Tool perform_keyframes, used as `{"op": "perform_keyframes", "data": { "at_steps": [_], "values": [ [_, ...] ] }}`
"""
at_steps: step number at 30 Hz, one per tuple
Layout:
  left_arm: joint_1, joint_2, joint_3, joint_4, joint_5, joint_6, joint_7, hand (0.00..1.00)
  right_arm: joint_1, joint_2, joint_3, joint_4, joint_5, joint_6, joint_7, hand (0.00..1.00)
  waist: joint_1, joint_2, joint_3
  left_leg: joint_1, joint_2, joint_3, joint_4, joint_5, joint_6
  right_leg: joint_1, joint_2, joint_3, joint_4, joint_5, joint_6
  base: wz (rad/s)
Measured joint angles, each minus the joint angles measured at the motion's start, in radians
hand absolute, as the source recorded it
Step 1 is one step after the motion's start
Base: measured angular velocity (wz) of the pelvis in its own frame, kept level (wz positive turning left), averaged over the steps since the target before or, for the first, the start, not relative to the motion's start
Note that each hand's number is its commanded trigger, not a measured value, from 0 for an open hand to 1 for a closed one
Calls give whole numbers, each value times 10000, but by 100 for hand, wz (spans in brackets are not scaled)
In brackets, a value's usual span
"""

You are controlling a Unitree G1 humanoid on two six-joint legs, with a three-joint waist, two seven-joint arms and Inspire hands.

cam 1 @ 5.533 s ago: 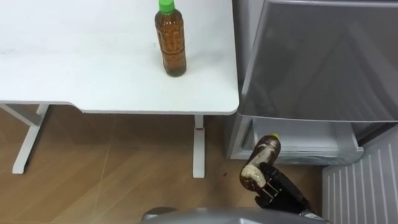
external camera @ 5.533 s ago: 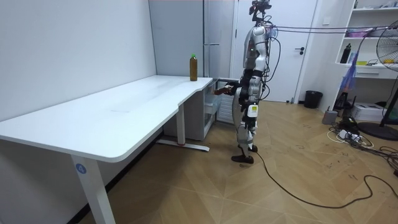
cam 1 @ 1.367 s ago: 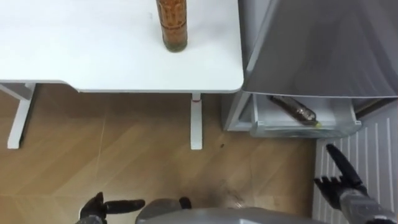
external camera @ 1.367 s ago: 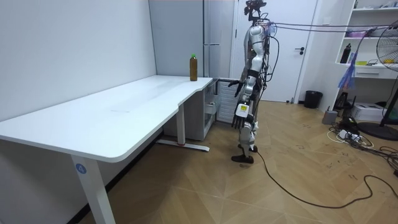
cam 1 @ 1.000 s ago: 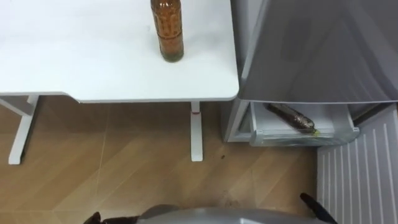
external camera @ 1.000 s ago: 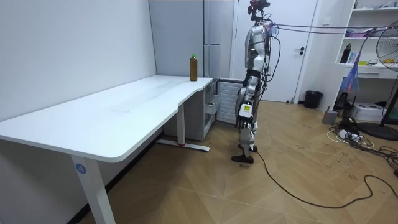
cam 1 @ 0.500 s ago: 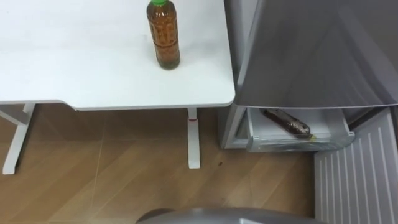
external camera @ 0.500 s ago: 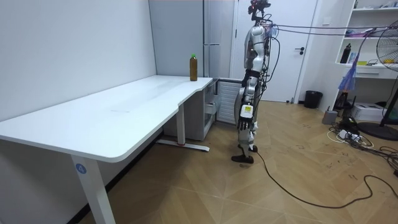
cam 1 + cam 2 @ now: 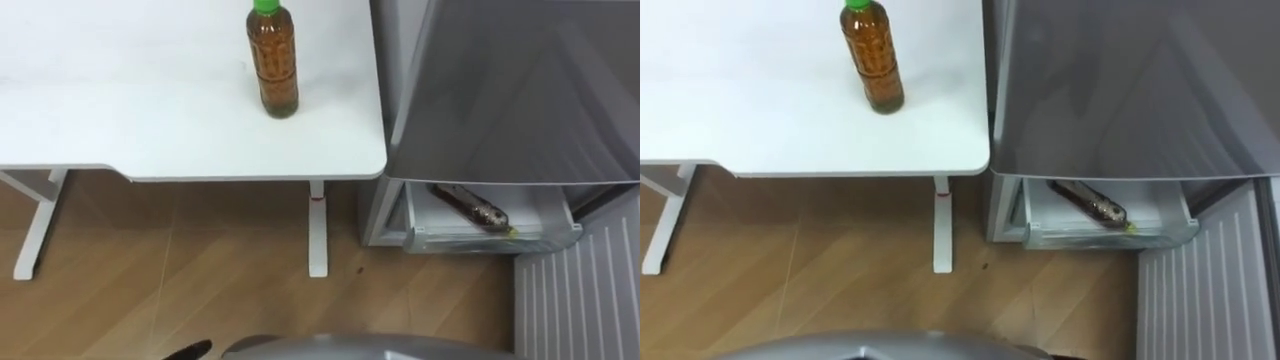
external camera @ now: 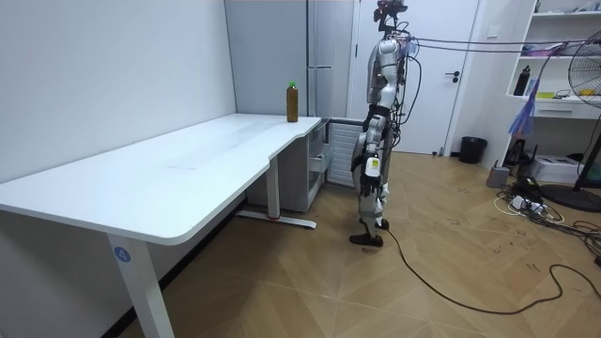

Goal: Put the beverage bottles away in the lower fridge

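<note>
Just past the table [image 9: 150, 120] edge, a bottle [image 9: 470, 205] lies in the open drawer [image 9: 490, 240]; left hand [image 9: 188, 350] unreadable.

Desk [image 9: 150, 100] top is white, smooth and matt, laminate-looking, on white painted metal legs [image 9: 318, 235]. The upright bottle [image 9: 273, 62] on it is clear glossy plastic with a green plastic cap [image 9: 266, 7]. Fridge [image 9: 520, 90] front is grey and smooth with a satin, metal-like sheen and soft reflections; its lower drawer [image 9: 480, 240] is pale translucent plastic holding a second bottle [image 9: 470, 207] of clear plastic, the open door's inner face [image 9: 580, 305] is white ribbed plastic, and the floor [image 9: 200, 280] is smooth wood-look planks with a low sheen.
</note>
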Motion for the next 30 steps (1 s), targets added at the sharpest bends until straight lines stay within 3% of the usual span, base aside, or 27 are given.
{"op": "perform_keyframes", "data": {
  "at_steps": [3,8,12,17,19,23,27,30],
  "values": [
    [115,-1,343,-789,-563,-32,665,0,13,0,5,-144,-504,-68,-15,0,29,8,23,65,6,-11,-53,-8,-8,105,5,-15,16,0,1,1],
    [-50,-1,353,-2033,-635,-675,1828,0,-44,10,9,-274,-1325,-285,-12,0,-15,-9,20,51,-23,-15,-1,-9,-8,133,10,1,22,0,0,0],
    [-55,-9,319,-3336,340,-1103,2894,0,161,11,12,-624,-1372,-450,-66,0,-34,-15,8,26,-19,-15,6,-8,-8,111,8,4,27,0,0,0],
    [-37,-37,336,-4972,1660,-1504,4255,0,267,20,9,-639,-1567,-710,-12,0,-26,-37,-80,25,-51,-49,25,-5,-10,121,21,-27,23,1,-1,2],
    [-40,-38,330,-5973,2692,-1703,4820,0,255,19,-77,-642,-1852,-855,-32,0,-13,-115,-105,67,-39,-62,90,-6,-13,140,37,-12,21,3,-4,2],
    [-44,-29,291,-7492,3445,-2005,5126,0,254,23,-52,-682,-1985,-1087,7,0,-26,-110,-102,92,-40,-52,122,-25,-20,167,38,17,14,6,-5,0],
    [-56,-18,186,-8853,3823,-2526,5272,0,356,34,-49,-517,-1982,-1280,87,0,-21,-56,-73,248,-32,-45,20,-25,-20,285,42,87,-1,5,-4,0],
    [-67,-20,140,-9716,4004,-2574,5136,0,346,64,-62,-355,-2032,-1383,197,0,-151,-30,-29,161,-41,-122,63,-31,-25,248,41,-4,-15,4,-5,5]
  ]
}}
